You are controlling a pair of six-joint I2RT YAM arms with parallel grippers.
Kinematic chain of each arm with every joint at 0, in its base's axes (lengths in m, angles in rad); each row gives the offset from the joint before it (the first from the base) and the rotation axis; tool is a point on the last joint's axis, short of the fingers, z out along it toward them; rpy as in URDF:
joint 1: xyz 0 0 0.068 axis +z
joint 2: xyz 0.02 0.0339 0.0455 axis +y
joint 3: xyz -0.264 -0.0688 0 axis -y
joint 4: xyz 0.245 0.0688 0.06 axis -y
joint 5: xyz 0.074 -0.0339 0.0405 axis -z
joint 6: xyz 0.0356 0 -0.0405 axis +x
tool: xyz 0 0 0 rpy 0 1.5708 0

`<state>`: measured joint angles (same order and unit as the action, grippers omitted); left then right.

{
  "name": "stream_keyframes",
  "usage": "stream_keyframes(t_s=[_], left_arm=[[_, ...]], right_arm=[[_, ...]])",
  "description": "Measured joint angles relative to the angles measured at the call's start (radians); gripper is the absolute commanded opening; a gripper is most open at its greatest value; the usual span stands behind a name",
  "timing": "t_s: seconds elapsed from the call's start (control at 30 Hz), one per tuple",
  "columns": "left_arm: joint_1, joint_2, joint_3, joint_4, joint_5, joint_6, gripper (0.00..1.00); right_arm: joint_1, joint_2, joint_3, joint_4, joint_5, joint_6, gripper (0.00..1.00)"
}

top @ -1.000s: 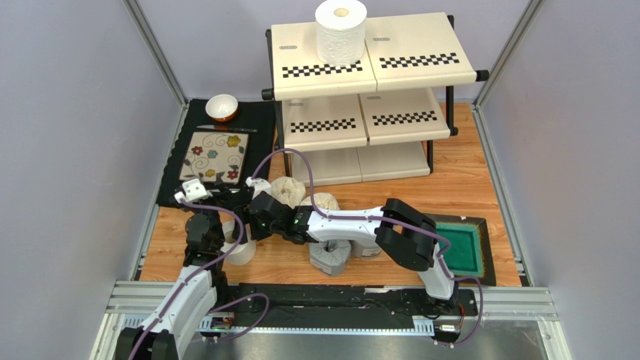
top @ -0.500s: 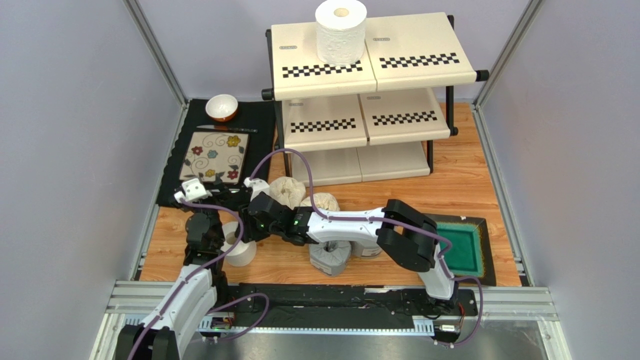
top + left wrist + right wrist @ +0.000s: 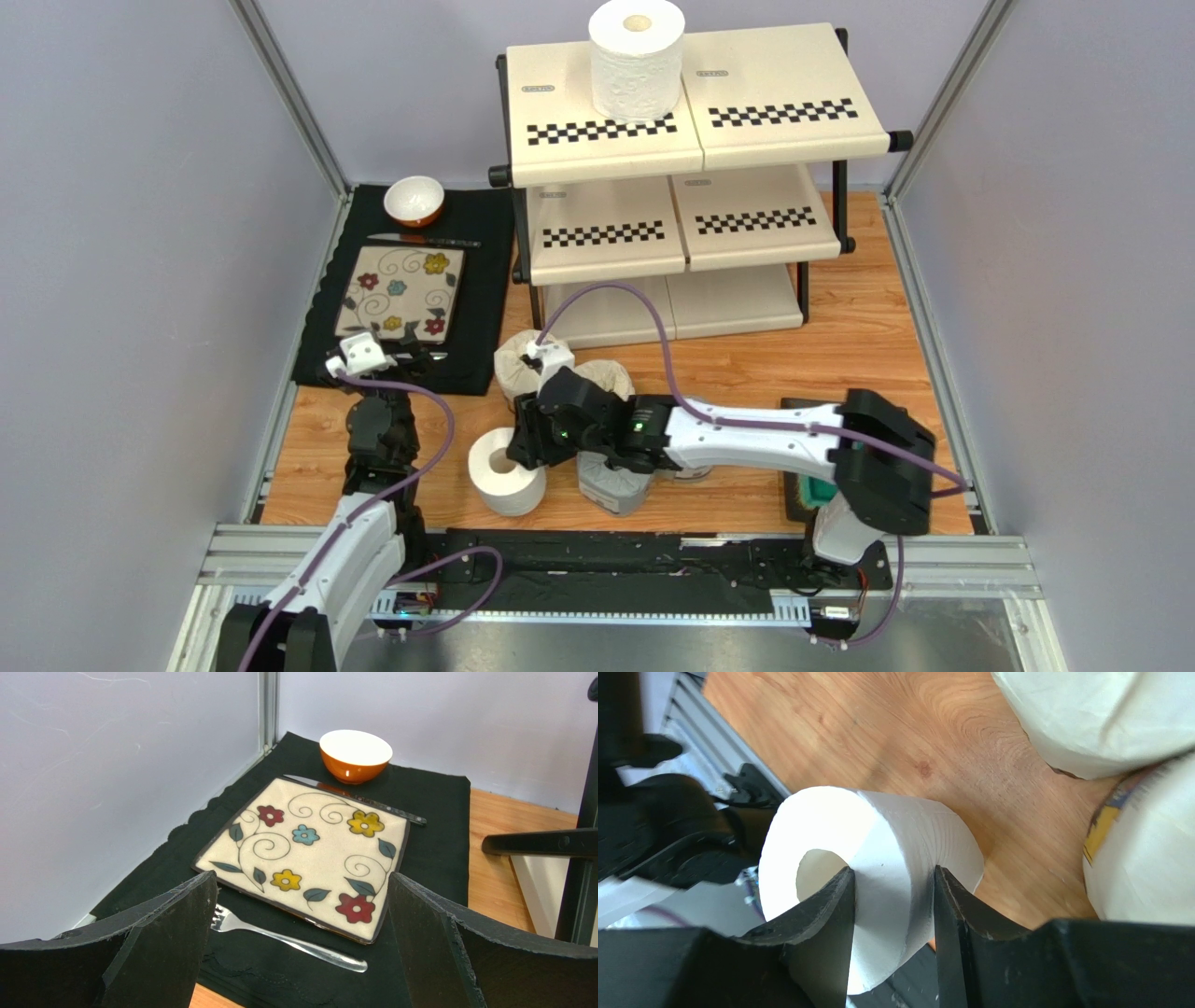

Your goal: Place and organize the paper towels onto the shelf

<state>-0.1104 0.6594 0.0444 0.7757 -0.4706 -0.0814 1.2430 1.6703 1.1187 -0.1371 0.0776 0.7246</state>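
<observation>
My right gripper (image 3: 528, 445) is shut on the wall of a plain white paper towel roll (image 3: 504, 473). In the right wrist view the gripper (image 3: 891, 885) has one finger inside the centre hole and one outside the roll (image 3: 892, 836), held over the wooden table. A second white roll (image 3: 636, 59) stands on the top tier of the shelf (image 3: 786, 98). Two cream rolls (image 3: 528, 356) (image 3: 608, 380) and a grey roll (image 3: 613, 485) sit near the right arm. My left gripper (image 3: 362, 354) is open and empty over the black mat (image 3: 428, 833).
A floral square plate (image 3: 309, 843), an orange-and-white bowl (image 3: 355, 754), a fork (image 3: 295, 941) and a knife (image 3: 365, 800) lie on the mat. A green tray (image 3: 811, 492) is mostly hidden under the right arm. Grey walls close both sides.
My right arm has swung to the right, carrying the white roll from beside the left arm toward the table's front centre. The left arm has not moved.
</observation>
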Motion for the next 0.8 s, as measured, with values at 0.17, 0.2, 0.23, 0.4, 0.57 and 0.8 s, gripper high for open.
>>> stream_keyframes(t_s=[0.17,0.2,0.23,0.4,0.57,0.8], left_arm=[[0.001,0.034,0.000,0.000,0.030,-0.004,0.99],[0.001,0.044,0.000,0.002,0.040,-0.004,0.99],[0.001,0.056,0.000,0.004,0.048,-0.004,0.99],[0.001,0.158,0.000,0.060,0.080,0.000,0.99],[0.002,0.269,0.000,0.126,0.108,0.026,0.99],[0.006,0.443,0.000,0.352,0.101,0.039,0.99]], right_arm=[[0.018,-0.201,-0.058,-0.059,0.021,-0.002,0.21],[0.021,-0.242,-0.062,-0.076,0.028,-0.004,0.21],[0.025,-0.291,-0.066,-0.092,0.037,-0.007,0.21],[0.032,-0.478,-0.071,-0.159,0.100,-0.028,0.21],[0.032,-0.568,-0.064,-0.226,0.180,-0.064,0.21],[0.032,-0.585,-0.001,-0.340,0.303,-0.140,0.20]])
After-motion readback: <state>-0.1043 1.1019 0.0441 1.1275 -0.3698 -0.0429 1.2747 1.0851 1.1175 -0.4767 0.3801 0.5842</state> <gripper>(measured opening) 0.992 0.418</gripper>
